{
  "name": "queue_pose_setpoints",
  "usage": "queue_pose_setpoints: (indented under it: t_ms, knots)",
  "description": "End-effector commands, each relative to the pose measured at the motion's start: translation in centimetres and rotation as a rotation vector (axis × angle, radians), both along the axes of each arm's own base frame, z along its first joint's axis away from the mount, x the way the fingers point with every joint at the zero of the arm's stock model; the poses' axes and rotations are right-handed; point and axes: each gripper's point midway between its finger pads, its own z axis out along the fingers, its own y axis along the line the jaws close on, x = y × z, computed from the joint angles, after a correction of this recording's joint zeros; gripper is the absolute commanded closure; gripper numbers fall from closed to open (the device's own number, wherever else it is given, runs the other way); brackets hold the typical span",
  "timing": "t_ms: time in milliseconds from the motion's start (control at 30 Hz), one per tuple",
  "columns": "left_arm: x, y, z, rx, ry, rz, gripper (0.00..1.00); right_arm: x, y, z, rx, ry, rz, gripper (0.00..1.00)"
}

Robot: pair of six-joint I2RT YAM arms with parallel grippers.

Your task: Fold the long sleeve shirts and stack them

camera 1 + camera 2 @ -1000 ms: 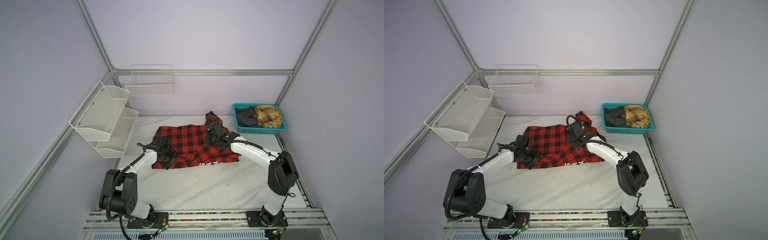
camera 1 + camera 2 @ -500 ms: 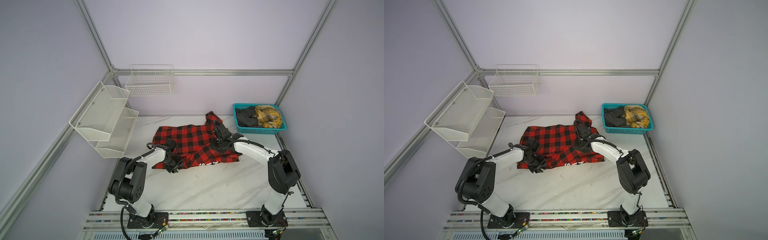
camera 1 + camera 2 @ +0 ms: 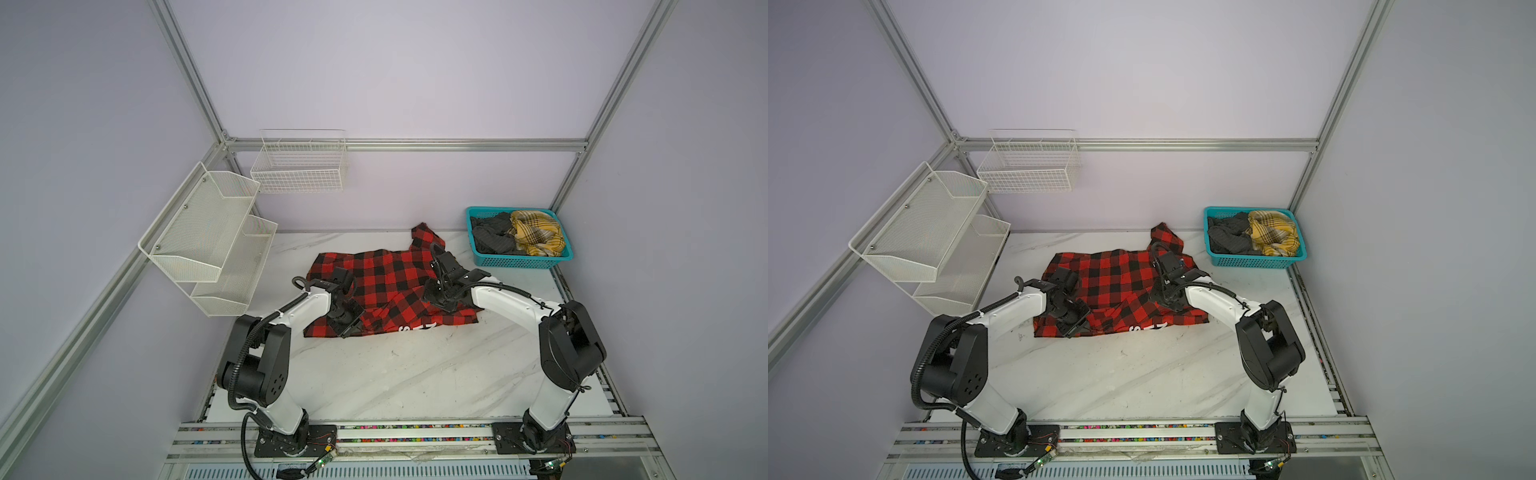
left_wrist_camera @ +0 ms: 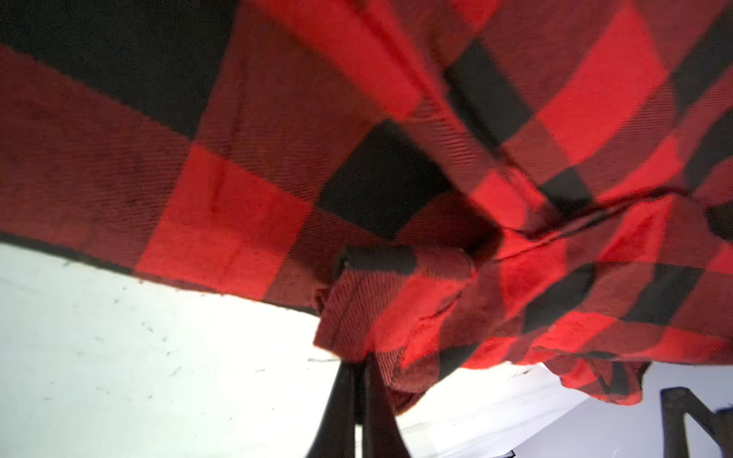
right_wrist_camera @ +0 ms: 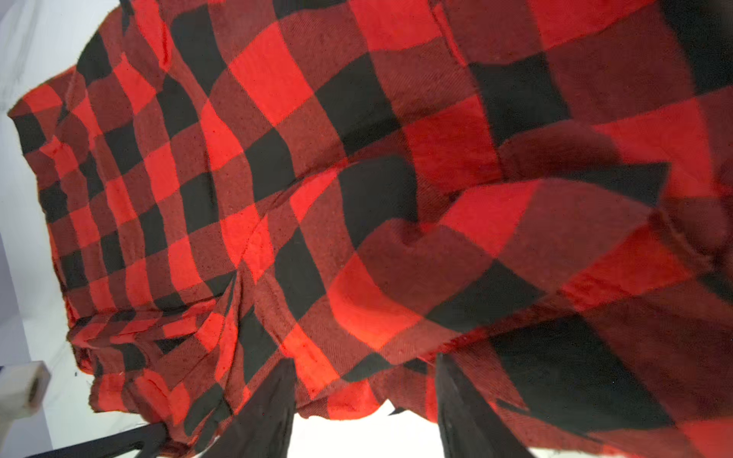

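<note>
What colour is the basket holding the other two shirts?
Teal, with a perforated wall. The basket shows best in a top view.

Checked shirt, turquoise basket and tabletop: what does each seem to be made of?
The checked shirt: soft woven cloth, likely brushed cotton flannel; diagonal twill ribs and matte fuzzy surface show in the wrist views. The basket: probably moulded plastic; uniform turquoise, perforated walls. The tabletop: white with grey veins, faint sheen; marble or marble-look laminate, cannot tell.
</note>
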Motion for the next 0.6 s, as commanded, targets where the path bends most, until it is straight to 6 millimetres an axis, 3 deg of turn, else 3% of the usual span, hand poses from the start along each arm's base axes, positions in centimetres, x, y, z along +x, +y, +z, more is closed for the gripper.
queue_pose_setpoints:
  t_ms: [0, 100, 167, 333, 400, 433, 567]
  knots:
    - [4.0, 1.2, 8.0, 0.065, -0.231, -0.071, 1.0, 0.6, -0.9, 2.0, 0.099, -0.023, -0.008, 0.32]
    - [4.7, 3.3, 11.7, 0.147, -0.323, -0.079, 1.0, 0.7, -0.4, 1.8, 0.22, 0.002, -0.01, 0.23]
    - [4.8, 4.8, 13.0, 0.181, -0.361, -0.065, 1.0, 0.6, -0.5, 1.4, 0.273, 0.021, -0.037, 0.22]
    - [4.7, 6.9, 13.9, 0.116, -0.402, 0.001, 1.0, 0.9, -0.6, 1.1, 0.417, 0.05, -0.106, 0.21]
    - [4.8, 7.3, 13.6, 0.098, -0.415, 0.013, 1.0, 0.9, -0.5, 1.2, 0.432, 0.058, -0.105, 0.2]
    - [4.7, 7.4, 14.7, 0.087, -0.451, 0.018, 1.0, 0.8, -0.4, 1.3, 0.434, 0.06, -0.102, 0.2]
    - [5.3, 7.9, 15.5, 0.071, -0.476, 0.038, 1.0, -0.4, -0.9, 0.7, 0.427, 0.085, -0.11, 0.18]
